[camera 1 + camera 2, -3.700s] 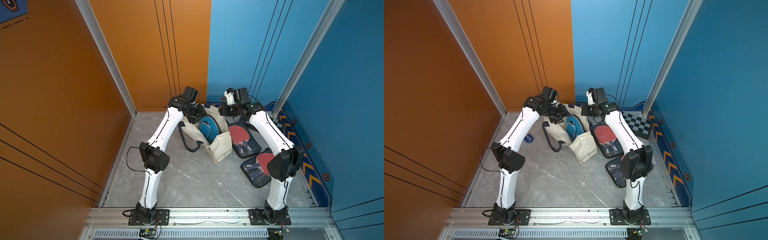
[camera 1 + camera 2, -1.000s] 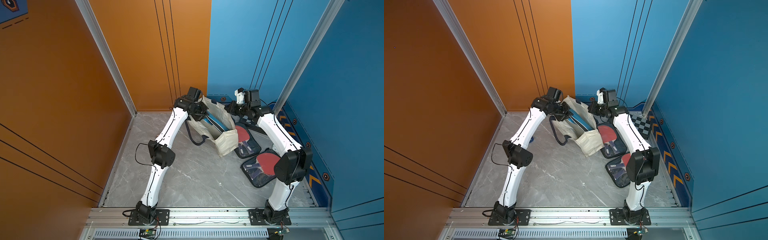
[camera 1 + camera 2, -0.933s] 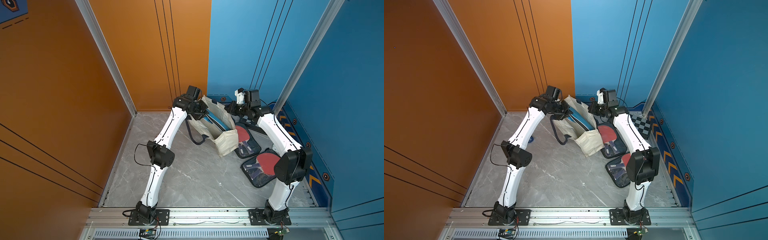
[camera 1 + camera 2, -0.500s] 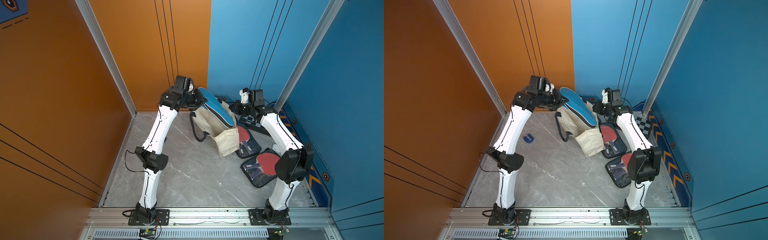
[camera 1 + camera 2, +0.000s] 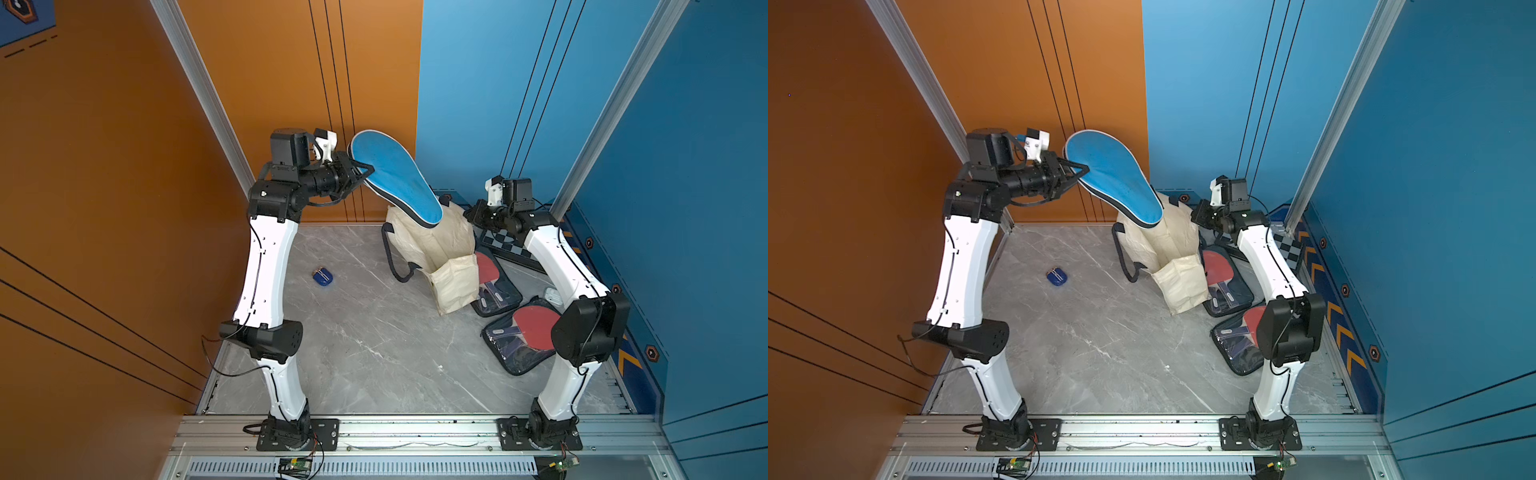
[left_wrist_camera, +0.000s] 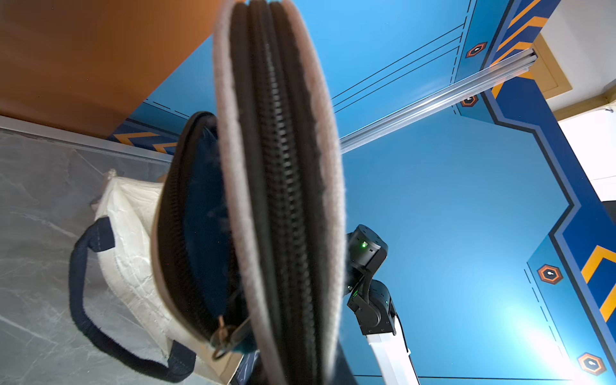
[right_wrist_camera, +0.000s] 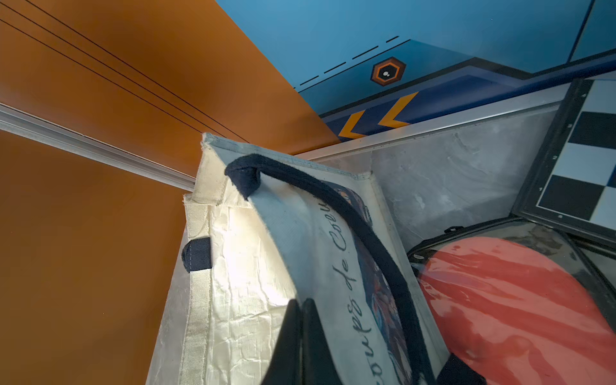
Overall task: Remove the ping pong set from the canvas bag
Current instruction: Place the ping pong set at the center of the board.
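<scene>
Left claw (image 5: 360, 178) is clamped on the round-end rim of the blue case (image 5: 395, 178), high above the canvas bag (image 5: 442, 249), orange-wall side. The case's long axis slopes down from the claw to the bag mouth. Its narrow end sits at the mouth; can't tell if it's clear of the rim. Right claw (image 7: 301, 305) is pinched together on the bag's wall, opposite side, bracing it. First pouch (image 5: 498, 286) lies against the bag, second pouch (image 5: 519, 336) just past it, both flat on the tabletop (image 5: 353, 332). My read: pull along that axis, away from the bag, left arm only.
</scene>
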Controlling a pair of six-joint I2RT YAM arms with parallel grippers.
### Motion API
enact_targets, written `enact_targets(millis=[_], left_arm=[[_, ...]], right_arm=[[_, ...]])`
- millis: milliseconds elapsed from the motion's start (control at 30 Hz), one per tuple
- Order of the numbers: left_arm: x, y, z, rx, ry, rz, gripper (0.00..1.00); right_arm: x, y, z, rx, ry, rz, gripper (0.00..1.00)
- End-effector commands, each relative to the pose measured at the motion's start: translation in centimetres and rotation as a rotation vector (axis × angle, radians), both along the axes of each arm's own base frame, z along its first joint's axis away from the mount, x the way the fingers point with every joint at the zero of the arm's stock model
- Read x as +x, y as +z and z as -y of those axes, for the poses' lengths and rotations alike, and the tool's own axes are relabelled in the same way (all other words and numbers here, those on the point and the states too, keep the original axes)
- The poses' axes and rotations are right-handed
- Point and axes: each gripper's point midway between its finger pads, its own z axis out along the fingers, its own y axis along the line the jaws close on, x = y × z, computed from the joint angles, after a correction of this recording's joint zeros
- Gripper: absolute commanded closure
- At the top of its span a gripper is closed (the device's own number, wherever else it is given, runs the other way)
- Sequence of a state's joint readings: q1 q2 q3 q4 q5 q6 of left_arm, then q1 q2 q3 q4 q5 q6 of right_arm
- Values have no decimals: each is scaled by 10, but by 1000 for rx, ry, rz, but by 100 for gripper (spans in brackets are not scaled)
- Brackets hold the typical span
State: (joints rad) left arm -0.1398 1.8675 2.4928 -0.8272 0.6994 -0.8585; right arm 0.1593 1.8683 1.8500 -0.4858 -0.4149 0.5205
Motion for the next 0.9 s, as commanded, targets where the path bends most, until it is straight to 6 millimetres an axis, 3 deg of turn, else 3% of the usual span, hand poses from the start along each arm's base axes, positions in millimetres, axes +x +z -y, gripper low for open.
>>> enact_targets(millis=[0,233,400,533,667,867], left_arm=[[-16,22,-27,5,21,104,100],[-36,16,-106,-27,295,16,100],[-61,-28,-138,74,443,-152,100],[-82,-73,-148,235,485,-316,100],[-103,-115,-151,523,481,-447,100],[-109,-164,-151,890,442,-549,100]], right_arm=[[3,-11,8,-34,-16,-11,100],[1,-10,9,-33,-16,-9,100],[2,-7,8,-26,-17,-6,100],[4,-3,5,-17,-10,1,100],[2,1,0,-15,2,11,100],[-2,0,-7,-18,22,10,100]])
